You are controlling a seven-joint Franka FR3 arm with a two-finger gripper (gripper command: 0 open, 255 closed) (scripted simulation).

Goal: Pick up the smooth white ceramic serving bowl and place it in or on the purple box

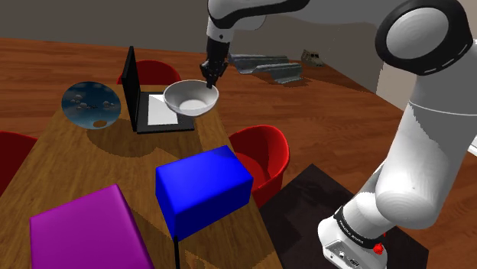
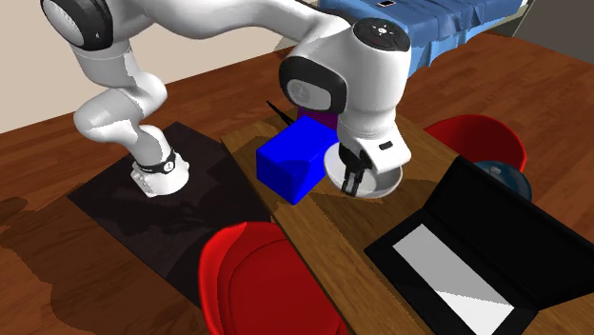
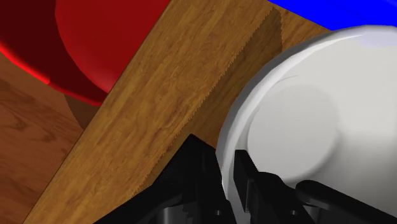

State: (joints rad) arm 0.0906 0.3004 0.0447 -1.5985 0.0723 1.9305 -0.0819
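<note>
Firmly, claw (image 1: 211, 79) pinching white bowl (image 1: 191, 98) rim, close to table (image 1: 115, 164) edge, blue box (image 1: 202, 189) near.

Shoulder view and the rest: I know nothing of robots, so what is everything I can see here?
Smooth white round bowl: one, white, beside the laptop.
Open black laptop: one, black, on the table's far end in the shoulder view.
Blue box: one, blue, mid-table.
Purple box: one, purple, at the table's near end.
Round plate with a cloudy-sky pattern: one, blue-grey, next to the laptop.
Red round chairs: three, red, around the table.
Wooden table: one, brown.
Grey objects: several, grey, on the floor beyond; cannot tell what.
White robot arm: one, rising from a dark stand.
Black fingers: two, clasping the bowl's rim.
</note>
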